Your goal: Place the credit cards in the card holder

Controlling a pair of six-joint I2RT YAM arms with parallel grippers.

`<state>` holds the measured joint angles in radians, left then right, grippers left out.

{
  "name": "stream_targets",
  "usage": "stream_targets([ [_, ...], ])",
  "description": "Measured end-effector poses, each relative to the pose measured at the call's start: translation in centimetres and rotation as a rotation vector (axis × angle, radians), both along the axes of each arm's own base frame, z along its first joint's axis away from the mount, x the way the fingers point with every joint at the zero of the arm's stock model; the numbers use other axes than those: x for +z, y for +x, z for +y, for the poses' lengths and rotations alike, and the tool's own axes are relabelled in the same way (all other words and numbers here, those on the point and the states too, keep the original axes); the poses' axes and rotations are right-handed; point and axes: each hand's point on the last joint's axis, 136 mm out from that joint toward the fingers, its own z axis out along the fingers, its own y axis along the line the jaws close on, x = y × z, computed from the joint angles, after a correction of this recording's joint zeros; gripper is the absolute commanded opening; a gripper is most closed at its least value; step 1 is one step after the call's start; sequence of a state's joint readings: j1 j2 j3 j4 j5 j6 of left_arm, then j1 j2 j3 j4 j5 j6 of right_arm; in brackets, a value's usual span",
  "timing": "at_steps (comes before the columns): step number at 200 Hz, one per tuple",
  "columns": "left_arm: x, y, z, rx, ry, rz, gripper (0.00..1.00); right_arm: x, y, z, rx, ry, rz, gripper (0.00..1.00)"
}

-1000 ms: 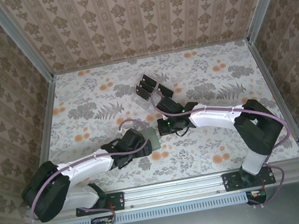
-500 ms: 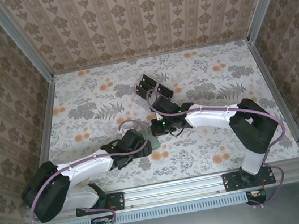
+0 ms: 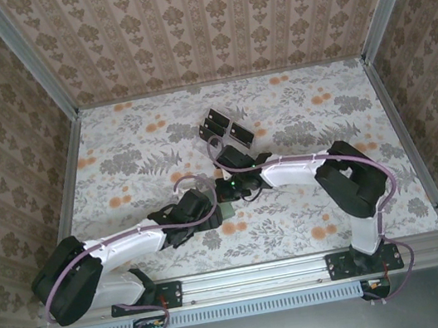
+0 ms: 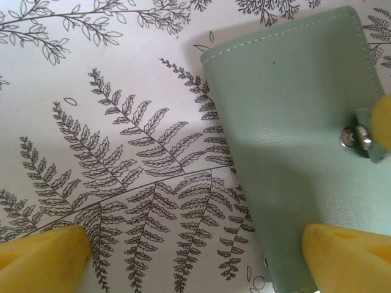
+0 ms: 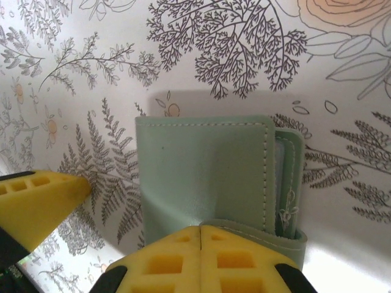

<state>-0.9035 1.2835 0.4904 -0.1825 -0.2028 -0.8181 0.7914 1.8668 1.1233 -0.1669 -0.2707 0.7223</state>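
The card holder [image 5: 201, 171] is lying flat on the floral table [image 3: 132, 145]. From above it is being hidden almost wholly by the two wrists. Its pockets are being shown edge-on, so their contents cannot be made out. The left gripper [image 4: 195, 262] is being held spread wide, with one fingertip over the holder. The right gripper [image 5: 200, 259] is being kept clenched at the holder's flap, but whether the flap is being pinched cannot be told. The credit cards [image 3: 239, 133] are being held in a clear rack [image 3: 227, 127] farther back.

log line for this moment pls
left claw: open over card holder | right claw: shut at snap tab | credit cards: farther back, apart
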Motion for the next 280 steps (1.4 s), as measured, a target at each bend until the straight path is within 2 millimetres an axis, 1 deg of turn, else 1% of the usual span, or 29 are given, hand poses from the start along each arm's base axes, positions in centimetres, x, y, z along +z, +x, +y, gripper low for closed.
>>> stream_targets([
  [13, 0.0, 0.0, 0.0, 0.000, 0.000, 0.000, 1.00, -0.4, 0.2, 0.2, -0.003, -0.001, 0.005, 0.00],
  [46, 0.4, -0.2, 0.2, 0.000, -0.015, -0.008, 1.00, -0.5, 0.3, 0.4, -0.008, 0.005, 0.009, 0.00],
  [68, 0.4, -0.9, 1.9, 0.031, 0.006, -0.007, 1.00, -0.5, 0.4, 0.4, -0.010, 0.008, 0.007, 0.00],
  [83, 1.0, -1.2, 3.1, 0.066, 0.012, -0.022, 1.00, -0.5, 0.4, 0.4, -0.010, 0.008, 0.007, 0.00],
  [105, 2.2, -1.1, 4.2, 0.113, -0.001, -0.054, 1.00, -0.6, 0.4, 0.4, -0.010, 0.007, 0.008, 0.00],
  [119, 2.5, -1.0, 4.7, 0.133, -0.004, -0.061, 1.00, -0.6, 0.4, 0.5, -0.010, 0.008, 0.007, 0.00],
  [179, 1.7, -1.3, 5.2, 0.138, 0.031, -0.037, 1.00, -0.9, 0.5, 0.6, -0.008, 0.002, 0.001, 0.00],
  [280, 1.6, -1.2, 5.4, 0.149, 0.033, -0.031, 1.00, -1.5, 0.3, 0.7, -0.020, -0.033, -0.088, 0.00],
])
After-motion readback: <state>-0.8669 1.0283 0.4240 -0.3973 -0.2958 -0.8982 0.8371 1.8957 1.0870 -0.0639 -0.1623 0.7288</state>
